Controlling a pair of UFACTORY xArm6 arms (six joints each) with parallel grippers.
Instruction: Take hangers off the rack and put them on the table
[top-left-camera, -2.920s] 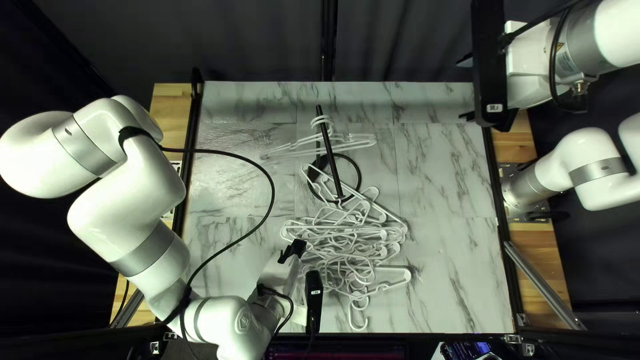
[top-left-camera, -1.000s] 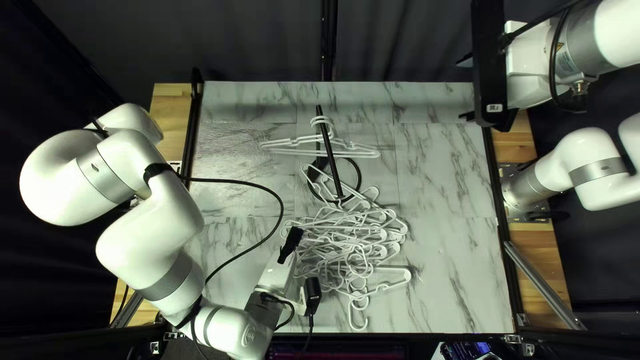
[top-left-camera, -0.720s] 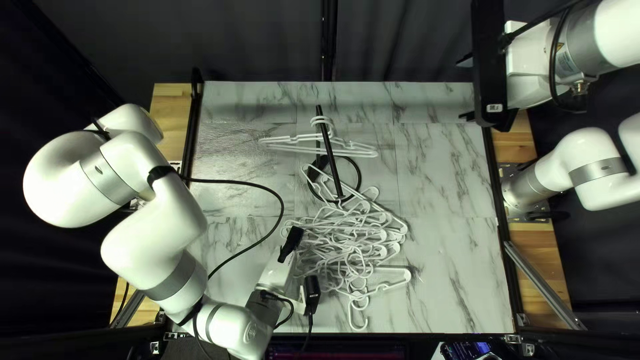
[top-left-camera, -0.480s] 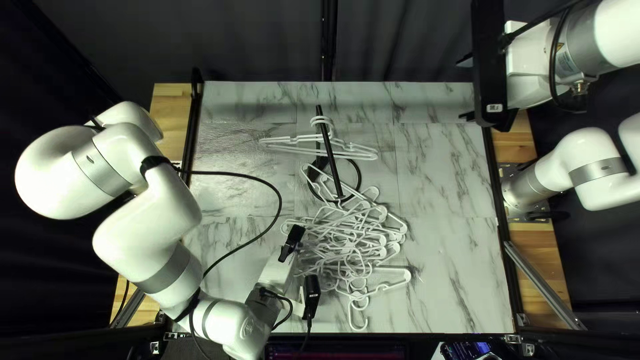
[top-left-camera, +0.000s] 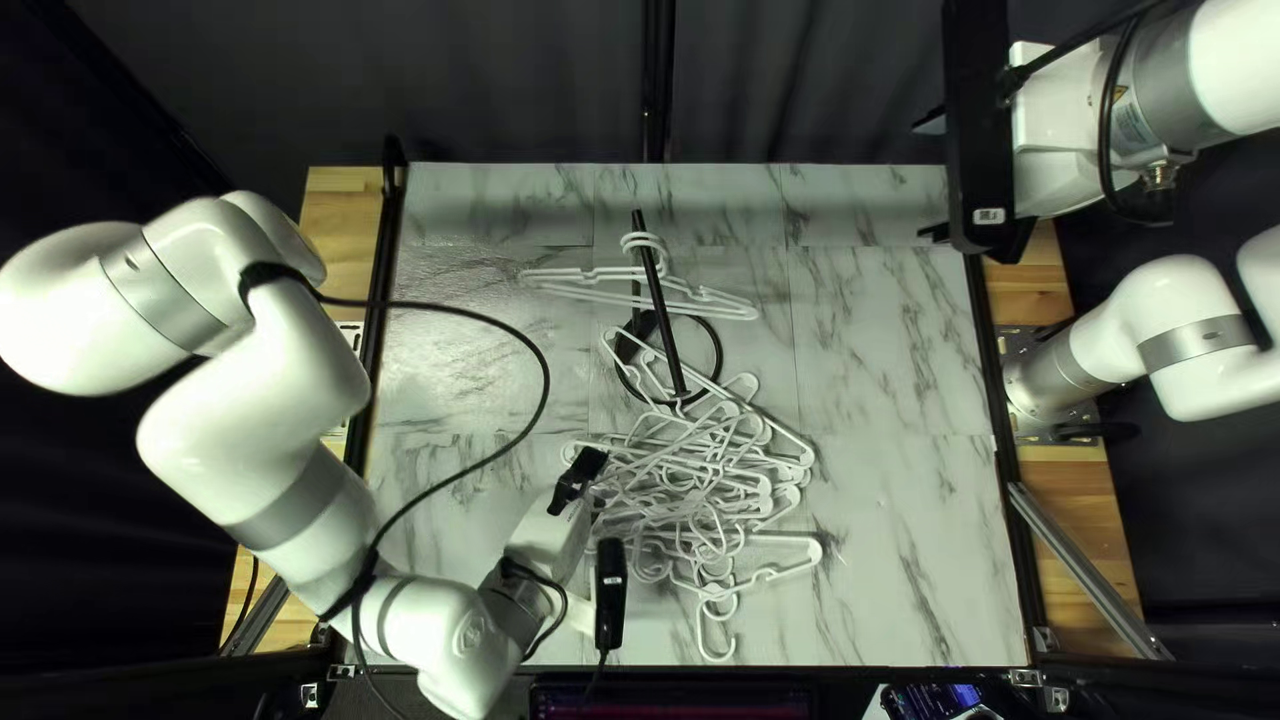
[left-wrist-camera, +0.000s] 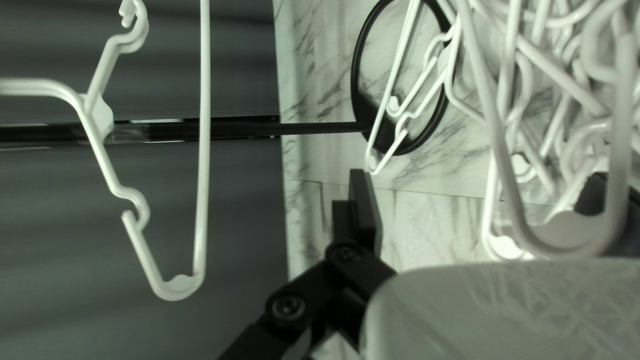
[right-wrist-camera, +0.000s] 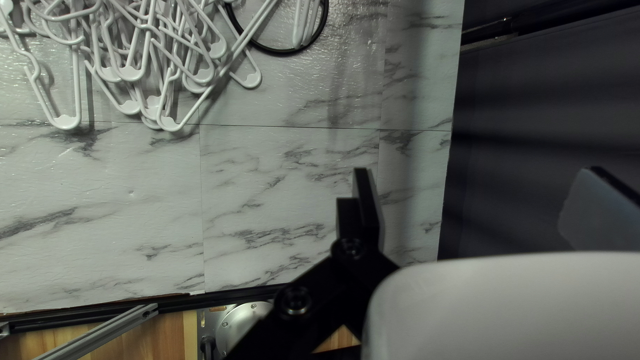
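Hangers (top-left-camera: 562, 275) are hung on the black upright of the rack (top-left-camera: 663, 314); further hangers (top-left-camera: 694, 467) are heaped on the surface (top-left-camera: 907, 507), around the near side of the rack base. The left gripper (top-left-camera: 582, 480) is positioned at the heap's left side, with its fingers set wide apart and nothing clamped. One hanger end is seen by the far finger in the left wrist view; contact cannot be determined. The right gripper (top-left-camera: 932, 176) is located at the table's right edge, away from the heap, fingers likewise spread. Relative to the preceding frame, the left arm (top-left-camera: 287, 440) has been shifted leftward; the right gripper is unmoved.
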